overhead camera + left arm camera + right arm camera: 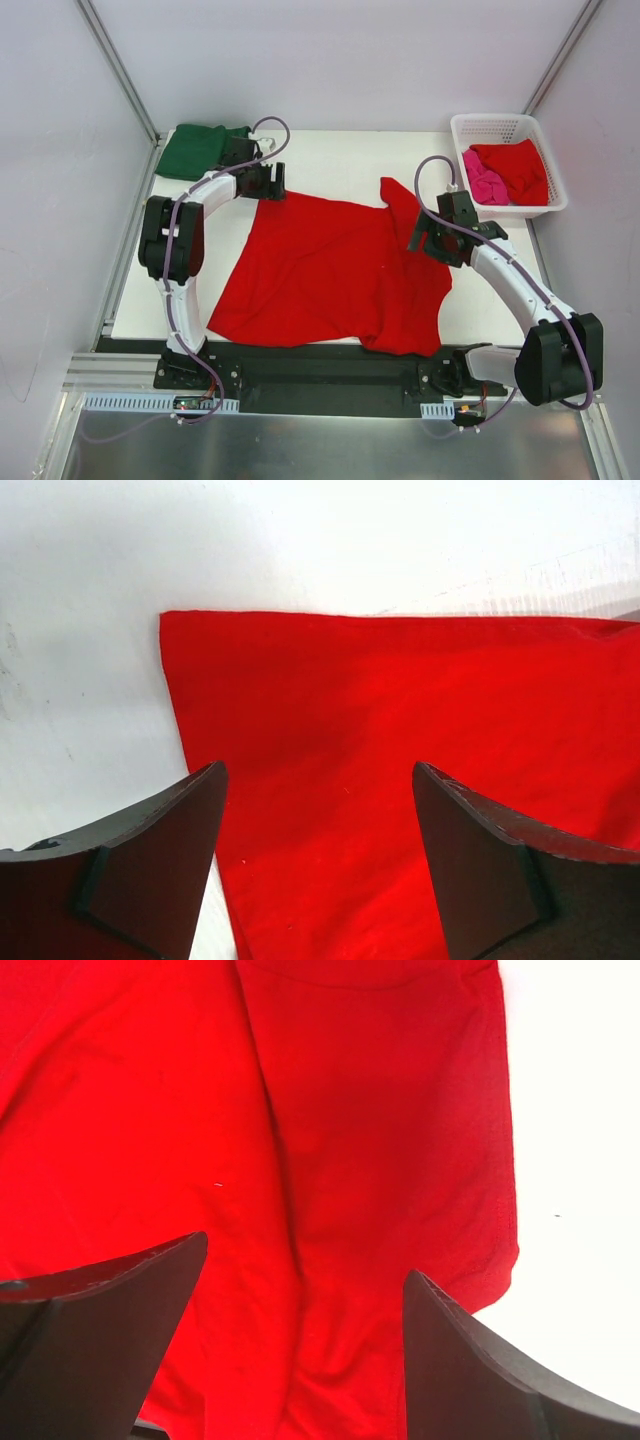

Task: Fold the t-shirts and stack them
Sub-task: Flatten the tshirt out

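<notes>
Currently logged, top view first: item one, the bright red t-shirt (330, 270), lies spread open across the middle of the white table (340, 160), one sleeve sticking up toward 12 o'clock and the near hem rumpled at 5 o'clock. The left gripper (268, 180) sits at that shirt's 11 o'clock corner; my left wrist camera shows its fingers (150, 860) standing wide apart with nothing between them, the cloth's corner just ahead at 11 o'clock of the gap, one finger over bare table and the other over red fabric. The right gripper (425, 238) is over the shirt's 2 o'clock side beside the sleeve; its jaws are likewise spread wide and hold nothing, with creased red cloth filling the gap and the sleeve edge meeting white table at 3 o'clock. Item two, the dark green t-shirt (195, 150), lies folded at the table's 10 o'clock corner, just behind the left arm. Item three, a white lattice basket (490, 125) at 2 o'clock, holds a second red t-shirt (518, 170) and a pink t-shirt (485, 185). White walls enclose the table on three sides.
</notes>
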You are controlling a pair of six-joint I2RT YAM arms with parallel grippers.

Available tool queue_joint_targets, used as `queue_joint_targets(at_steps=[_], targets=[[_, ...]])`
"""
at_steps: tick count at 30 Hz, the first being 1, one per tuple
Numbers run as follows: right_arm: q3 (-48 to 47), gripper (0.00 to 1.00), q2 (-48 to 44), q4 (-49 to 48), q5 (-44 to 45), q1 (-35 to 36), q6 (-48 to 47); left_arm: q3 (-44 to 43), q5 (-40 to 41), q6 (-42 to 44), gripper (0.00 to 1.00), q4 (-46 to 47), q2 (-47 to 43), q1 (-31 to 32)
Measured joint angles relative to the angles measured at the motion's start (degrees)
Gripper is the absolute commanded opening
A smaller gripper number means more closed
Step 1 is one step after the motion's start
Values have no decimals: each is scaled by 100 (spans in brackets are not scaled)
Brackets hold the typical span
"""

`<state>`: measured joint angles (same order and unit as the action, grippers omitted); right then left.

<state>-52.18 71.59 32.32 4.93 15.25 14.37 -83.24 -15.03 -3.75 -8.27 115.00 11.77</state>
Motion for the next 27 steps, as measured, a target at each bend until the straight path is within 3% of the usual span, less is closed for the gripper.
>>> queue_joint_targets(at_steps=[11,27], targets=[[-96,84,0,-35,-140,-9,-31,-339,-280,-35,72,-103,146,-420],[-131,84,-50,-15,-284,-13,-46,-1292,-562,-114,72,-625,890,-439]])
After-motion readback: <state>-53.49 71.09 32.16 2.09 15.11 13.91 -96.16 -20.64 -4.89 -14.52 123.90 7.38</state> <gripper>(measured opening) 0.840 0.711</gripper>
